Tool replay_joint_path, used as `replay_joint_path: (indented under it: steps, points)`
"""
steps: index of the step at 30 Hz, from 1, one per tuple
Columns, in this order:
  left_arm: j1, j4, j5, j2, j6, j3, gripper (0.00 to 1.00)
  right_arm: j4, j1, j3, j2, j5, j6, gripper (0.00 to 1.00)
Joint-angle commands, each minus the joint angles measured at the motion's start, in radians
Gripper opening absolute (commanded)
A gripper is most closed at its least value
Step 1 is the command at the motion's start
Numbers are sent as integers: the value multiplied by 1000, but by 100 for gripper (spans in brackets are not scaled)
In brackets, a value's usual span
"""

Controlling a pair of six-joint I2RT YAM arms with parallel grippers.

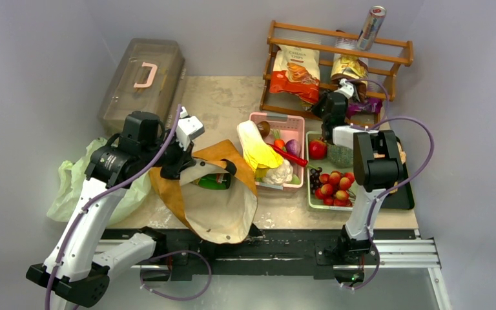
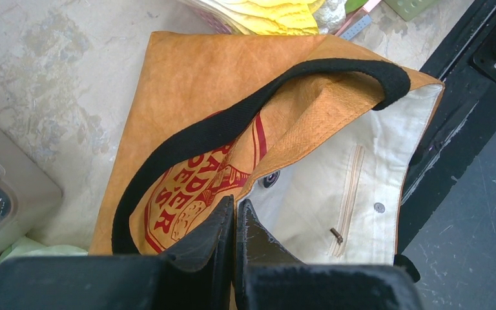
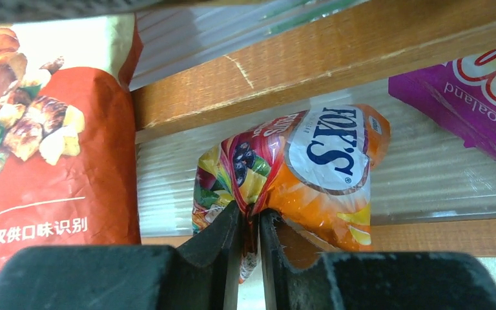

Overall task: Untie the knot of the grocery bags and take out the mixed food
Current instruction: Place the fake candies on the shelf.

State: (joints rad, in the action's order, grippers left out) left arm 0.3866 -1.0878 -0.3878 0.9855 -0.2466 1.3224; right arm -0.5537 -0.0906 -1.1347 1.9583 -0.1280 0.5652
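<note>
The right tool (image 3: 248, 216), jaws barely parted round the seam of a snack packet (image 3: 316, 168), grip uncertain, noses it against the wooden rack (image 3: 336, 58); released unseated, it could tumble out. The left tool (image 2: 234, 206), closed on the rim of the tote (image 2: 194, 77), props its mouth open at the near edge of the tabletop (image 1: 226, 97).

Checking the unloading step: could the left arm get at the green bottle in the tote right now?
Probably not yet: its fingers are shut at the tote rim, seemingly pinching it. The green bottle itself lies uncovered in the open mouth.
</note>
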Motion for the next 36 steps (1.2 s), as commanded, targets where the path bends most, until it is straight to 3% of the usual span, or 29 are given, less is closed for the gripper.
replay_joint_path:
  steps: [1,5,6,7,15,18,31,36]
  points:
    - [-9,-17,35,2,-16,37,0,-83,3,-20,28,-22,21,14]
    - [-8,-23,36,2,-13,37,0,-86,2,-39,53,-34,28,15]
    - [-8,-25,38,3,-13,37,0,-84,3,-43,-69,-47,36,15]
    - [-8,-28,40,2,-12,37,0,-81,2,-47,47,-58,47,15]
    - [-8,-42,49,-10,-16,34,0,-66,-2,-34,62,-36,130,50]
    - [-8,-32,43,-10,-11,30,0,-64,-6,12,15,-22,131,58]
    - [-8,1,9,-12,7,5,0,-65,-10,197,-167,0,144,61]
    - [-8,2,2,-21,2,-3,0,-43,-10,254,-253,43,143,56]
